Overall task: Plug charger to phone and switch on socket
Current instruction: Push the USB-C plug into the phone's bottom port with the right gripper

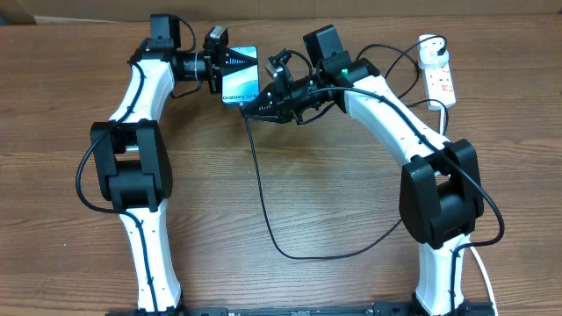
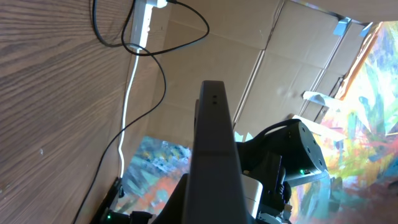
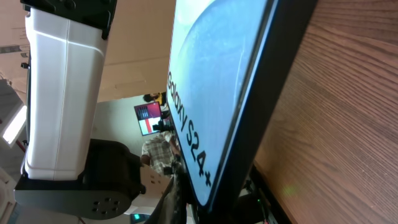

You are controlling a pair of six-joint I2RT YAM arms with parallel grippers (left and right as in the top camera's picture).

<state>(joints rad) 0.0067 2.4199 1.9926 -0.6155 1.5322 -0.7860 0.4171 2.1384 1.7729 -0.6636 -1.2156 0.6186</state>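
at upper centre, the left gripper (image 1: 233, 64) clamps the phone (image 1: 242, 82); the right gripper (image 1: 252, 109), closed, seemingly pinches the charger (image 1: 258, 184).

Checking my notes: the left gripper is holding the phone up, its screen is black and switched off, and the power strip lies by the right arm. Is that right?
Not quite: the screen of the phone is lit light blue with black text, as the overhead view shows. The left gripper does hold it, and the power strip lies by the right arm.
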